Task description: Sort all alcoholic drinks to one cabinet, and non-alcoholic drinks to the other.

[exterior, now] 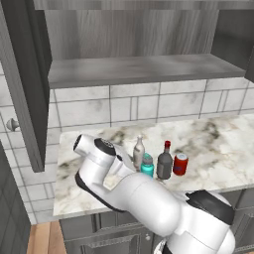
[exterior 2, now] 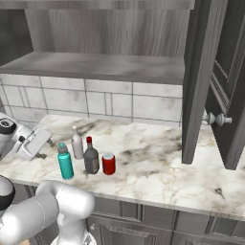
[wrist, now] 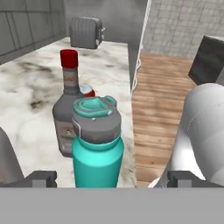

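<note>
Fingers (wrist: 109, 179) wide open, empty, w/ cylindrical teal bottle (wrist: 97, 144) ahead; squat grey red-capped bottle (wrist: 66, 113) behind, on veined marble counter (wrist: 26, 109).

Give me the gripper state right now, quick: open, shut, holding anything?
Gripper: open and holding nothing; the tall teal cylindrical bottle with a grey-teal screw cap stands a short way ahead of its finger tips, ungripped.
</note>
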Controlling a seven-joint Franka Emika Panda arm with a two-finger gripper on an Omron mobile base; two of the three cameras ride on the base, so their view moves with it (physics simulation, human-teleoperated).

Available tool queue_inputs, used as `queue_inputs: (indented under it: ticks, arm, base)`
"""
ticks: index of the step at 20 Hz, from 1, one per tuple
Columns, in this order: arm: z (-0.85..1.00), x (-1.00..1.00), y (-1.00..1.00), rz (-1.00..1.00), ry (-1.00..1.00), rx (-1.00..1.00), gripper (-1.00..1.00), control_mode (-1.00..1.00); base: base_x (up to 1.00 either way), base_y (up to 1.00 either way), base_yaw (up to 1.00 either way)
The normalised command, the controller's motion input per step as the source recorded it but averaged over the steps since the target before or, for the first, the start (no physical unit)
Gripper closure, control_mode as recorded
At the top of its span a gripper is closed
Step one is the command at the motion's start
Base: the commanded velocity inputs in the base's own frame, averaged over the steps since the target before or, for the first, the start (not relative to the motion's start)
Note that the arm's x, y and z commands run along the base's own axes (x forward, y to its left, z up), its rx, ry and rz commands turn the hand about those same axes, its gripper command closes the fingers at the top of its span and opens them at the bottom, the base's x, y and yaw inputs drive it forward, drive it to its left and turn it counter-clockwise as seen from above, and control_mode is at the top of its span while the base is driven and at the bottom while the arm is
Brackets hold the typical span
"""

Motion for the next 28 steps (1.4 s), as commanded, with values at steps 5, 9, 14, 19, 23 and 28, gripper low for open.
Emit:
queue_inputs:
  ticks: [5,9,14,19,23,28]
  arm:
    - [-0.04,0.0,-0.13,0.0,0.02,-0.09,-1.0,-1.0]
    - [-0.08,-0.01,-0.09,0.0,0.04,-0.03,-1.0,-1.0]
    - [-0.11,0.0,-0.07,0.0,0.04,0.0,-1.0,-1.0]
    - [-0.07,0.0,-0.03,0.0,0.02,0.0,-1.0,-1.0]
    - [-0.07,0.0,0.0,0.0,0.02,0.0,-1.0,-1.0]
    - [-0.06,-0.01,-0.07,0.0,0.0,0.0,-1.0,-1.0]
  base:
    - [0.0,0.0,0.0]
    - [0.0,0.0,0.0]
    - [0.0,0.0,0.0]
    - [0.0,0.0,0.0]
    - [0.0,0.0,0.0]
    - [0.0,0.0,0.0]
